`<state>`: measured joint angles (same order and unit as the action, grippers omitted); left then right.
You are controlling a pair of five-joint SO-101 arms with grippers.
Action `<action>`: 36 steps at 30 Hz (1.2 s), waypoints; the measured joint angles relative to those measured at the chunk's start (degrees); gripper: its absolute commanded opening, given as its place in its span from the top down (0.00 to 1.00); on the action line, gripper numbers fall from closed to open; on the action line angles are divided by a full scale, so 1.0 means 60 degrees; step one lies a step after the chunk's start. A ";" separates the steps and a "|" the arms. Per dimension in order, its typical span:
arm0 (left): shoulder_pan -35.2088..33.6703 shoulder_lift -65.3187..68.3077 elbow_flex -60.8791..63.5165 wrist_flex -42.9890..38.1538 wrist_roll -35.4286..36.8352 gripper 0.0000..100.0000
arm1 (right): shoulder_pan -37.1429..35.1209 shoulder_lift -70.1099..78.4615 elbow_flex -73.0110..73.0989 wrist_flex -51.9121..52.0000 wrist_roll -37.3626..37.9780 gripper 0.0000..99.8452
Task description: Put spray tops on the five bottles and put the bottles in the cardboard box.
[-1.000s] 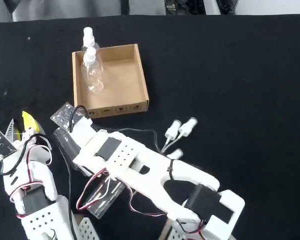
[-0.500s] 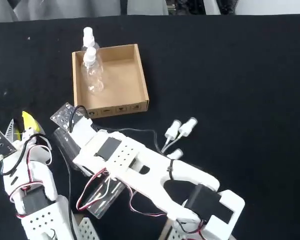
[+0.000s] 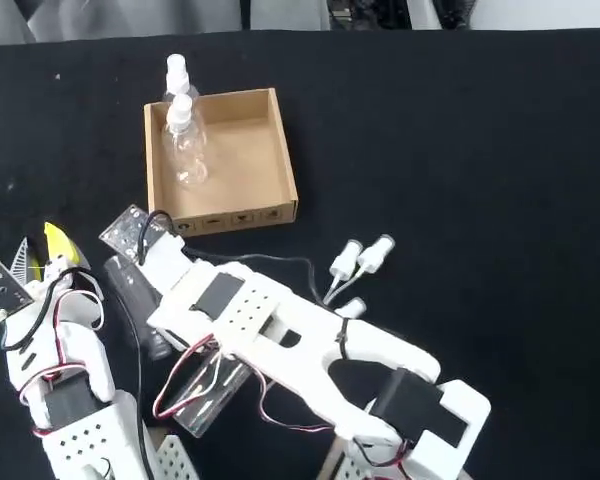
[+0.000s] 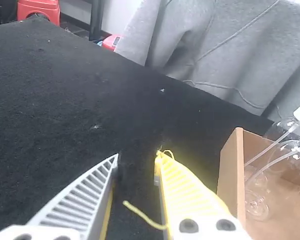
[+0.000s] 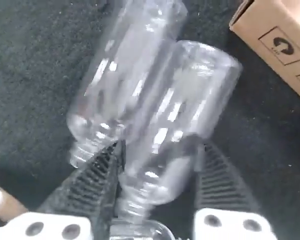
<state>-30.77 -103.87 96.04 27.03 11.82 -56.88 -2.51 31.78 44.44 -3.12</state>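
Holds capless bottle in closed right hand, neck toward palm; spray tops at 3 o'clock.

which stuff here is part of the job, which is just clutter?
Job: cardboard box; capped bottle in it; second capped bottle at its far wall; uncapped bottle in the right gripper; another uncapped bottle beside it; loose spray tops.
Lying about: red object beyond the table.

White printed-plastic arms w/ black servos, red/black/white cables (loose loops); left claw yellow and white, right claw black, both ribbed.
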 measured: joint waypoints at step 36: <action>0.0000 0.0000 0.0000 0.0000 0.0000 0.89 | 0.0132 -0.2271 0.0674 0.0220 0.0689 0.92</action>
<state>-30.77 -103.87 96.04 27.03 11.82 -56.09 -16.13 35.82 45.76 1.01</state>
